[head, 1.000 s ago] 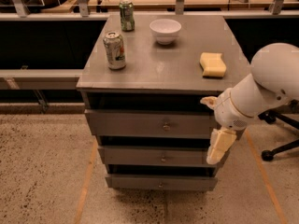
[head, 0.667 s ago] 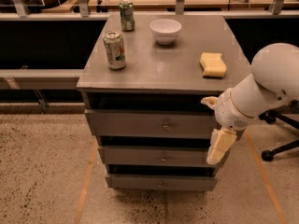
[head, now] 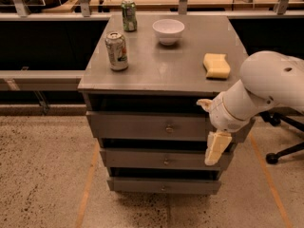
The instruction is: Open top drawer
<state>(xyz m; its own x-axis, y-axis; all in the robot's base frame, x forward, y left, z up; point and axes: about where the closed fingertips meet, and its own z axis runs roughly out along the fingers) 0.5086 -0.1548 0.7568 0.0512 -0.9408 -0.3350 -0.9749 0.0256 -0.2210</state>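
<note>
The top drawer is the uppermost of three in a grey cabinet, right under the counter, with a dark gap above its front. Its wide, flat, matt grey panel carries a small round metal knob at the centre. The right end of the panel is hidden behind the white, rounded arm. The cream-coloured claw hangs downward in front of that right end, reaching over the edge of the middle drawer; it is apart. The bottom drawer sits lowest. On the smooth grey counter stand a silver can, a green can, a white bowl and a yellow sponge.
</note>
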